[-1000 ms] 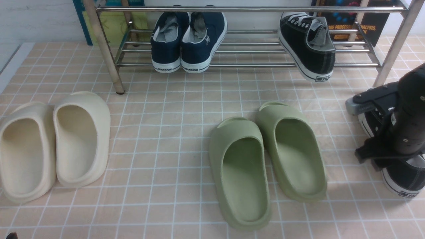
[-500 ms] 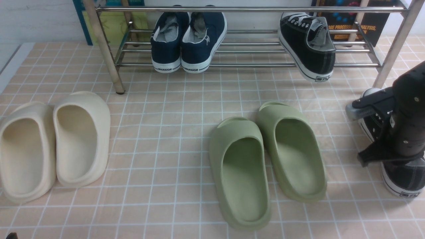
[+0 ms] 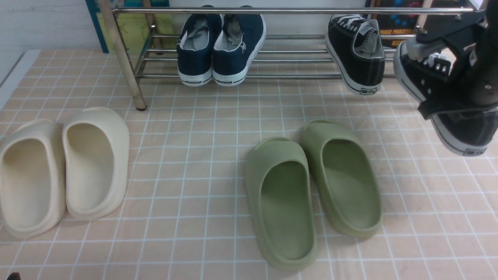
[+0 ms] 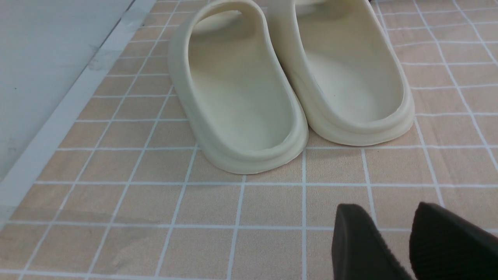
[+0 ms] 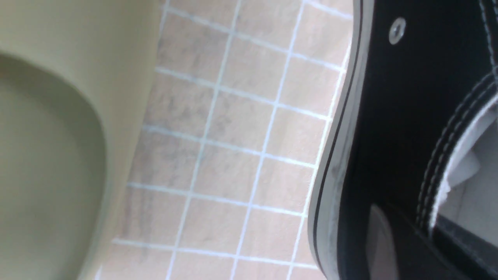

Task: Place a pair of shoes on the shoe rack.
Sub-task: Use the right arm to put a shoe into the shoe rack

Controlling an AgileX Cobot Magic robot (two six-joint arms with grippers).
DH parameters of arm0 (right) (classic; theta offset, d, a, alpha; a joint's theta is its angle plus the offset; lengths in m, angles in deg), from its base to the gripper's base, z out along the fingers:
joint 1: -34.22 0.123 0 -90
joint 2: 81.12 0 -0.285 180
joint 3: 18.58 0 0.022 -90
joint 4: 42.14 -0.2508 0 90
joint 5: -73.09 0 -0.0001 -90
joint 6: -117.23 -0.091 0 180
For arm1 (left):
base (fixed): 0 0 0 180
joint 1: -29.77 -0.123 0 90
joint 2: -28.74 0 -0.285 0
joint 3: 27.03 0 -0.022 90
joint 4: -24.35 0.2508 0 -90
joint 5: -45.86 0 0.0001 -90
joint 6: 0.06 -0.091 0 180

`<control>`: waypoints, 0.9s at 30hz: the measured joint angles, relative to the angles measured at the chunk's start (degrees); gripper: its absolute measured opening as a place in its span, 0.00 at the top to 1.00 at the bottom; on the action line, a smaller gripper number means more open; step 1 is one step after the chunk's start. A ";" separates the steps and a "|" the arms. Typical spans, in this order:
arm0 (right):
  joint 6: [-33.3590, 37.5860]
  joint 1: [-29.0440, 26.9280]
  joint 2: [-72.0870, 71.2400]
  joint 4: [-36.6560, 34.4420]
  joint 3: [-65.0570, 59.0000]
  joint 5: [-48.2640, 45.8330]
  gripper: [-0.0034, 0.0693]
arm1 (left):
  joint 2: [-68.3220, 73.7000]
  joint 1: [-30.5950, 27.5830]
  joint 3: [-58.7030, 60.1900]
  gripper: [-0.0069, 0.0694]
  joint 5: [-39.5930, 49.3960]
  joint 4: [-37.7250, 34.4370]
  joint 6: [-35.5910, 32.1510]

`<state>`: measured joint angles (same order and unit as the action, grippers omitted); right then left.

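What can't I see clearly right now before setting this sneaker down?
- Front view: shoe rack right end and leg, hidden behind the held sneaker and right gripper.
- Right wrist view: sneaker close-up, blurred; rack out of frame.
- Left wrist view: left gripper cut by the edge, only fingers show.

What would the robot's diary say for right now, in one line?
right claw: shut on second black sneaker, in air near shoe rack | first black sneaker: on rack | left claw: open, empty
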<state>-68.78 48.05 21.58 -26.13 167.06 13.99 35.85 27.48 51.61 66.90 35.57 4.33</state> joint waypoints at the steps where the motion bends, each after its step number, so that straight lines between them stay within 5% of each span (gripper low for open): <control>1: 0.48 -0.50 0.41 0.26 0.76 0.06 0.95 | 0.00 0.00 0.00 0.60 0.00 0.00 0.00; 27: 5.56 -3.93 14.18 -2.29 15.07 9.74 0.95 | 0.00 0.00 0.00 0.60 0.00 0.00 0.00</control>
<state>-63.21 44.12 35.75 -28.41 182.13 23.73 35.85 27.48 51.61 66.90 35.57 4.33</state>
